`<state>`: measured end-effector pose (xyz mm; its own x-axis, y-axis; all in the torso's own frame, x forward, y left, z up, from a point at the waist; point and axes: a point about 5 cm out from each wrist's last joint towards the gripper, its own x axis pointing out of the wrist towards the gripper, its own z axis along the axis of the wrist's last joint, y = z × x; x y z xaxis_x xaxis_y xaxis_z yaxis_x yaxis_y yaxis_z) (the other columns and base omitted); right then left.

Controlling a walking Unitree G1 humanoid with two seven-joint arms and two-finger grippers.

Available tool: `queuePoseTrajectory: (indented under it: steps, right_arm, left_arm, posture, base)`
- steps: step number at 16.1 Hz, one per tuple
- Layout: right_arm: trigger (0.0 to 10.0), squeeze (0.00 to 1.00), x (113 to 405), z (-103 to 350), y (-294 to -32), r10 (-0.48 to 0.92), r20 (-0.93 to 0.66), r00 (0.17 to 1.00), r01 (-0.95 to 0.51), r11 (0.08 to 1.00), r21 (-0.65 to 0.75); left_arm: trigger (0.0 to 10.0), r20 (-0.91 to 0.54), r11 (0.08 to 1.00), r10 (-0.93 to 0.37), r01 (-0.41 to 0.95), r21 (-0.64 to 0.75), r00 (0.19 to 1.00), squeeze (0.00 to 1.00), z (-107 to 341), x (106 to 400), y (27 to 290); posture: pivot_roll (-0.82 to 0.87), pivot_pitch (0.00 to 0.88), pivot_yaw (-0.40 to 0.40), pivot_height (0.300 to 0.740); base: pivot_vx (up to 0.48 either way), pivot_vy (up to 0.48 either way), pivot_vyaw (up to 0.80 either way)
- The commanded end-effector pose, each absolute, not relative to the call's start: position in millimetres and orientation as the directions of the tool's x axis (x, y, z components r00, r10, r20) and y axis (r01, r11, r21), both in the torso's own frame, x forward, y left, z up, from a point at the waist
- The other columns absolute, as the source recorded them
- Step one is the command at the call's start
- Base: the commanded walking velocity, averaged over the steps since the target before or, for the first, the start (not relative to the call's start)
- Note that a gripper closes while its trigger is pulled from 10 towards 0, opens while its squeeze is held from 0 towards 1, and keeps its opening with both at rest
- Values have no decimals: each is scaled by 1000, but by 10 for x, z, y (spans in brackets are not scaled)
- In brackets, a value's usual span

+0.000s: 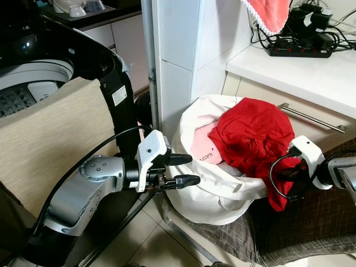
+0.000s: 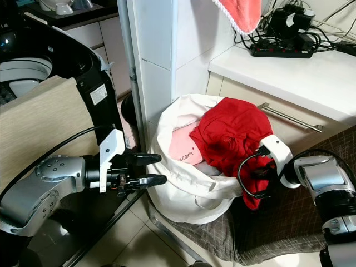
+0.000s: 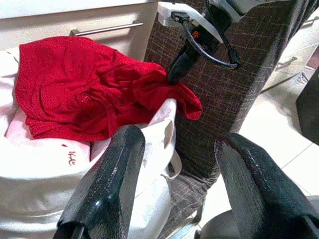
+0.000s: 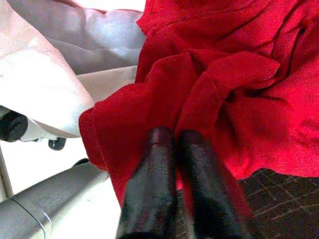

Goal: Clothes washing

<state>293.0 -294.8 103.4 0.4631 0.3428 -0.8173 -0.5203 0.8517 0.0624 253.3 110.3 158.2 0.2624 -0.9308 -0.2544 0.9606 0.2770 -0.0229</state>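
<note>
A red garment lies piled on top of a white laundry bag, and one edge hangs over the bag's right rim. My right gripper is shut on that hanging edge, its two black fingers pressed together on the cloth. At the bag's right side, my right gripper is low against the red fold. My left gripper is open beside the bag's left wall with nothing between its fingers. Under the red garment a pink item with dark writing shows.
The bag sits on a seat with a dark checked cover. A top-loading washing machine stands open at left, a beige cloth draped over its front. A tiled pillar, a counter with a power strip and a drawer handle stand behind.
</note>
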Motion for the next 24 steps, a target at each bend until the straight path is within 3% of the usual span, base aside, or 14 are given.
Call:
queuePoseTrajectory:
  steps: [1, 8, 11, 16, 19, 21, 23, 24]
  right_arm:
    - [0, 0, 2913, 1043, -2956, 361, -807, 467, -516, 853, 82]
    - [0, 0, 2891, 1052, -2932, 420, -756, 501, -490, 858, 153]
    - [0, 0, 3012, 1355, -2830, 543, -522, 657, -465, 838, 286]
    - [0, 0, 3021, 2035, -2594, 687, -105, 719, -602, 691, 400]
    - [0, 0, 3008, 2442, -2294, 726, 111, 678, -695, 585, 417]
    - [0, 0, 2979, 2829, -2086, 754, 317, 576, -799, 437, 412]
    - [0, 0, 2923, 3043, -1981, 762, 420, 493, -857, 342, 386]
    - [0, 0, 2895, 3099, -1942, 768, 444, 462, -874, 308, 376]
  left_arm:
    - [10000, -260, 256, -934, 967, -7, 246, 0, 1619, 2521, 1080]
    - [10000, -263, 265, -930, 964, -3, 255, 0, 1614, 2526, 1083]
    - [10000, -203, 332, -921, 942, 46, 334, 0, 1695, 2613, 1089]
    - [10000, -47, 440, -893, 891, 109, 447, 0, 1924, 2797, 1040]
    - [10000, 124, 549, -835, 829, 104, 537, 0, 2137, 2982, 894]
    - [10000, 223, 567, -811, 820, 73, 541, 0, 2304, 3079, 712]
    - [10000, 288, 545, -810, 837, 48, 511, 0, 2424, 3113, 576]
    - [10000, 309, 517, -818, 855, 26, 485, 310, 2465, 3114, 511]
  posture:
    - [-168, 0, 10, 740]
    - [-168, 0, 7, 740]
    - [-167, 0, 6, 740]
    - [-172, 0, 14, 740]
    - [-180, 0, 13, 740]
    - [-182, 0, 8, 740]
    - [-184, 0, 7, 740]
    - [-186, 0, 5, 740]
  base:
    - [0, 0, 0]
    - [0, 0, 0]
    - [0, 0, 0]
    - [0, 0, 0]
    - [0, 0, 0]
    - [0, 0, 0]
    - [0, 0, 0]
    - [0, 0, 0]
